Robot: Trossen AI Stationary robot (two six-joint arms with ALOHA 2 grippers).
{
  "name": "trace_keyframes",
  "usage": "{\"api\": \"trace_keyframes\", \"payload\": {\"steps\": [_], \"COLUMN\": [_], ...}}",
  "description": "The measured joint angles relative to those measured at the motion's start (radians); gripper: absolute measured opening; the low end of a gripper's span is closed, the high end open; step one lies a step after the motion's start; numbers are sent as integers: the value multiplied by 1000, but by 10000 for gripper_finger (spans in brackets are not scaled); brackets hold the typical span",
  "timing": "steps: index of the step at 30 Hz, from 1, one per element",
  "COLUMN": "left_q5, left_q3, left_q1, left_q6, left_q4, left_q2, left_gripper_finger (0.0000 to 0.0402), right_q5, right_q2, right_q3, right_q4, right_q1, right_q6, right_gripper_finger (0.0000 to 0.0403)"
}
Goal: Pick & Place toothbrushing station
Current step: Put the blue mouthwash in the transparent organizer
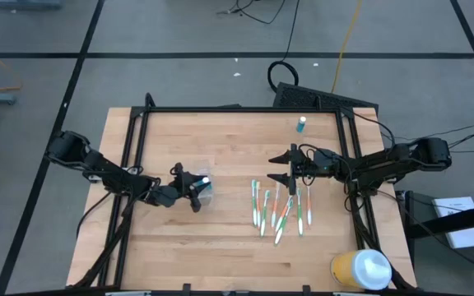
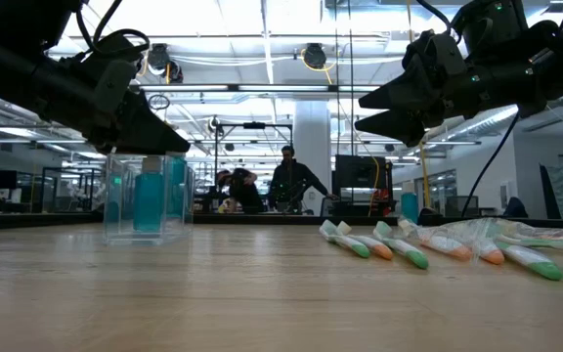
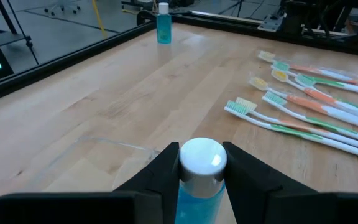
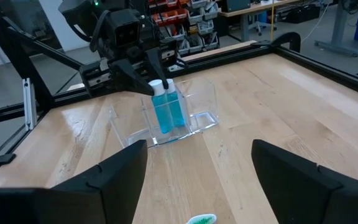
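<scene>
A small clear plastic cup (image 1: 206, 188) stands on the wooden table left of centre; it also shows in the low view (image 2: 115, 205) and the right wrist view (image 4: 197, 102). My left gripper (image 1: 196, 190) is shut on a blue white-capped tube (image 4: 166, 112) standing upright inside the cup. Several green, orange and white toothbrushes (image 1: 278, 210) lie flat in a loose row right of centre, also seen in the left wrist view (image 3: 309, 112). My right gripper (image 1: 290, 169) hangs open and empty above their far ends. A second blue tube (image 1: 301, 124) stands upright near the far edge. My left gripper pinches the tube at its white cap (image 3: 202, 155) between its two fingers, one on each side. The fingers come from the table's left, slanting down. The tube stands upright inside the cup; whether its base rests on the cup's floor I cannot tell.
A big yellow white-lidded container (image 1: 360, 270) stands at the near right corner. A dark metal frame (image 1: 237, 109) runs along the table's far edge and sides. People stand in the room beyond the table (image 2: 291, 181).
</scene>
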Motion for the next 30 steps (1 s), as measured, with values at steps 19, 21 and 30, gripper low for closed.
{"api": "trace_keyframes", "payload": {"steps": [19,21,30], "left_q5": [8,14,69], "left_q3": [7,8,37], "left_q1": [0,0,0], "left_q6": [-1,10,139], "left_q4": [1,24,102], "left_q2": [-1,0,-21], "left_gripper_finger": [195,197,195], "right_q5": [0,0,-2], "right_q2": [0,0,0], "right_q3": [0,0,0], "right_q4": [0,-1,-2], "right_q1": [0,0,0], "right_q6": [0,0,-4], "right_gripper_finger": [279,279,279]}}
